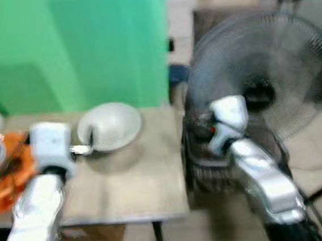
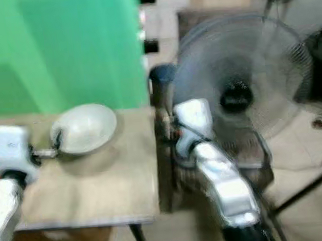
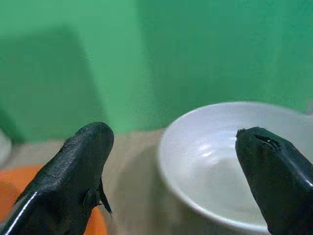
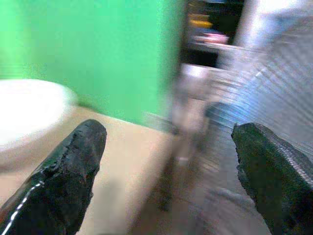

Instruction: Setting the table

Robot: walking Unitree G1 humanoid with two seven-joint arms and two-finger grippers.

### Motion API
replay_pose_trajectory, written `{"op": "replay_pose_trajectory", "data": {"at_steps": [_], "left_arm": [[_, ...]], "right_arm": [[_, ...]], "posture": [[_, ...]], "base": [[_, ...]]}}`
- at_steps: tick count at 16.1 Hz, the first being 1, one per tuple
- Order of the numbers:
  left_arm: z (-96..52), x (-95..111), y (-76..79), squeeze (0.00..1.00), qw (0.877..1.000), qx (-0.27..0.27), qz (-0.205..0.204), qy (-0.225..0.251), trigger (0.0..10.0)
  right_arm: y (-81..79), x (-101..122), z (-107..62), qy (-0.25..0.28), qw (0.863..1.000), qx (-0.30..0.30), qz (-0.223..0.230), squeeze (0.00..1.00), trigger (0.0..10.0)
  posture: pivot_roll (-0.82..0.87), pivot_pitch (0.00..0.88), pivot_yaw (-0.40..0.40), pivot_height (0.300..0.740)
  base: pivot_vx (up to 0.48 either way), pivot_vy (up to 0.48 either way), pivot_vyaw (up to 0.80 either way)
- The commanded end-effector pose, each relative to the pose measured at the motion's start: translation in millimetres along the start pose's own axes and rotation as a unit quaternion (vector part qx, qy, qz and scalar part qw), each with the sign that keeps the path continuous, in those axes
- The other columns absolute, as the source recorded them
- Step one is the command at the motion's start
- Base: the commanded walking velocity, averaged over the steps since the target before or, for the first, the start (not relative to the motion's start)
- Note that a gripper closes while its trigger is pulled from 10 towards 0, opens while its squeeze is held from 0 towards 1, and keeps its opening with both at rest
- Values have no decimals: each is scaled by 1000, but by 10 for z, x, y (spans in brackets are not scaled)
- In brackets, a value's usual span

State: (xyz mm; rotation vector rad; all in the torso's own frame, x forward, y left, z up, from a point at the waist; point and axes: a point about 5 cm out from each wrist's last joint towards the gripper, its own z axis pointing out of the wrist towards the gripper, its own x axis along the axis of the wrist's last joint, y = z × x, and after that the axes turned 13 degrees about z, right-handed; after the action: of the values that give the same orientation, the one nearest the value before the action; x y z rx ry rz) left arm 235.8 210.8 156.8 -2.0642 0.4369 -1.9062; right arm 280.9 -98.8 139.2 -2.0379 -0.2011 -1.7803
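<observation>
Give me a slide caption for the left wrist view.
Open left gripper reaching toward a white bowl on the wooden table before a green backdrop.

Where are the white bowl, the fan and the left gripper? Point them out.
white bowl (image 1: 111, 125): left eye view, inside of the bowl.
fan (image 1: 270, 70): left eye view, wire guard above the dark hub.
left gripper (image 3: 176, 183): left wrist view, midway between its open fingers, over the bowl's rim.

Glossy white bowl (image 1: 109, 125) on a matt wood-look table (image 1: 139, 185).
</observation>
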Motion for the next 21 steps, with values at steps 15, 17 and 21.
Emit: {"op": "replay_pose_trajectory", "data": {"at_steps": [15, 17, 21], "left_arm": [[-63, 181, 224, 525, 992, -113, 23, 57, 10000], [-124, 148, 196, 522, 985, -160, 36, 57, 10000], [-184, 120, 85, 396, 979, -192, 49, 50, 10000]], "right_arm": [[70, -38, -43, -52, 995, 79, 44, 392, 10000], [95, -59, 50, -92, 987, 51, 125, 1000, 10000], [59, -70, 223, -110, 973, 24, 201, 1000, 10000]], "posture": [[162, 0, 1, 740], [165, 0, 0, 740], [176, 0, 3, 740]], "base": [[26, -128, 160], [0, 0, 0], [0, 0, 0]]}}
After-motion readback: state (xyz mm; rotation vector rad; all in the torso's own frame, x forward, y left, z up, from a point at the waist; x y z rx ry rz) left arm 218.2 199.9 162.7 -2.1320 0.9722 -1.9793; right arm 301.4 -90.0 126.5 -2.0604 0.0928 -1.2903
